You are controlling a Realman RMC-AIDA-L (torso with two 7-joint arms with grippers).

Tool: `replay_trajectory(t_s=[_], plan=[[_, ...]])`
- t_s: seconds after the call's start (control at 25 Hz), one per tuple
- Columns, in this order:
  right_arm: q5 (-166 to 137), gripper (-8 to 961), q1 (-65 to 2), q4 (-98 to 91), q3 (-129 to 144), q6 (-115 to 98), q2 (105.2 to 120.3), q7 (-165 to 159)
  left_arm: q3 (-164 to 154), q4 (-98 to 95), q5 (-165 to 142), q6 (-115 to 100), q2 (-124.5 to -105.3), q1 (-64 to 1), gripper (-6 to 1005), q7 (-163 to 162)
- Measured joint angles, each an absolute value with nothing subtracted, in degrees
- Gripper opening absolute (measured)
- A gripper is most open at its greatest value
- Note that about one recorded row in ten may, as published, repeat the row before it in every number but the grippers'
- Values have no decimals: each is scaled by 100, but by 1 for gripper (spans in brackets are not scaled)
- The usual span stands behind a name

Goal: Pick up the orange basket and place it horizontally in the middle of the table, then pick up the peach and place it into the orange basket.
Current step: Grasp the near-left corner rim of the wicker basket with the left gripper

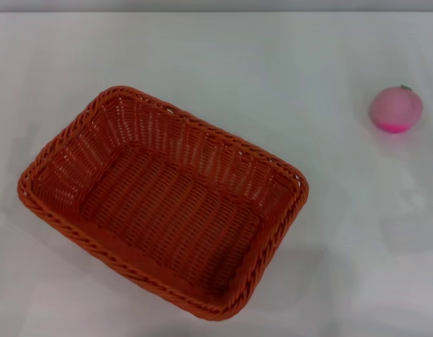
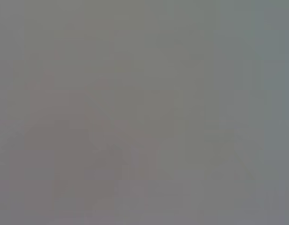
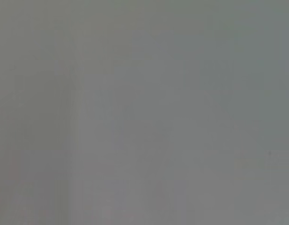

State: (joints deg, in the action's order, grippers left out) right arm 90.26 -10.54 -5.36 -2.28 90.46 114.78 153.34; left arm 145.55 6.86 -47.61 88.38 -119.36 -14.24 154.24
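My orange basket point(image 1: 163, 203) sits askew on the tabletop point(image 1: 272, 56); a rim grasp could tip it. Peach point(image 1: 395, 109) may roll. Neither arm's jaws show; I cannot tell their state.

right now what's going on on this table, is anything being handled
Nothing is being handled. The orange basket sits empty on the white table, on the robot's left and near side, turned at an angle rather than lying square. The pink peach rests by itself, far off to the right and well apart from the basket. Neither arm nor pincer shows in the head view, and both wrist views show only a blank grey field, so the task looks not yet started.
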Motion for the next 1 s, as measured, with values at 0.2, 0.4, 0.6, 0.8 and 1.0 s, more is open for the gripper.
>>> replay_trajectory(t_s=[0.2,0.4,0.6,0.8,1.0], plan=[[9026,721,-1046,-536,-229,9040,11478,15337,14555,686,-4763,8840,-11936,-1424,858,15424],[9026,721,-1046,-536,-229,9026,11478,15337,14555,686,-4764,8842,-11936,-1424,850,15424],[9026,721,-1052,-536,-229,9026,11478,15337,14555,686,-4764,8842,-11936,-1424,842,15424],[9026,722,-1064,-536,-228,9030,11479,15337,14554,686,-4764,8842,-11931,-1442,834,15413],[9026,722,-1092,-566,-228,9037,11478,15337,14259,850,-4782,8803,-11890,-1448,826,15140]])
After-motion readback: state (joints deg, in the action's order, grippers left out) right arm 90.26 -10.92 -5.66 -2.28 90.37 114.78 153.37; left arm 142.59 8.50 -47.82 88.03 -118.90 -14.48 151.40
